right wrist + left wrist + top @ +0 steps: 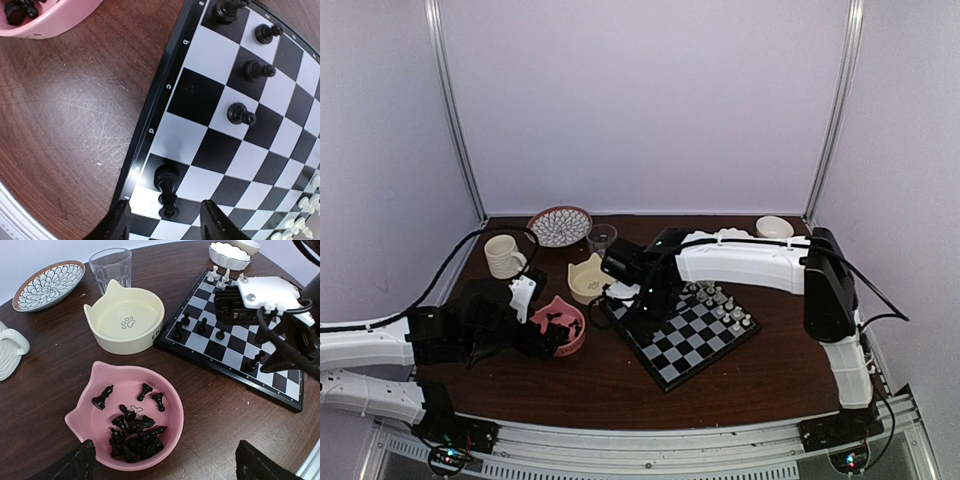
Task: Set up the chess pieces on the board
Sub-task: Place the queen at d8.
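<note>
Right gripper (164, 212) parted astride black piece (166, 186), upright on board (195, 95) edge square. Retract straight up, no side contact. Left gripper (167, 462) wide above chess pieces (135, 435) in pink bowl (172, 400).

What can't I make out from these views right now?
- Top view: right arm covers the board's left corner; pieces there hidden. White pieces too small to identify.
- Left wrist view: black pieces heaped in the pink bowl overlap; count unclear.
- Right wrist view: white pieces cut off by the lower right corner.
</note>
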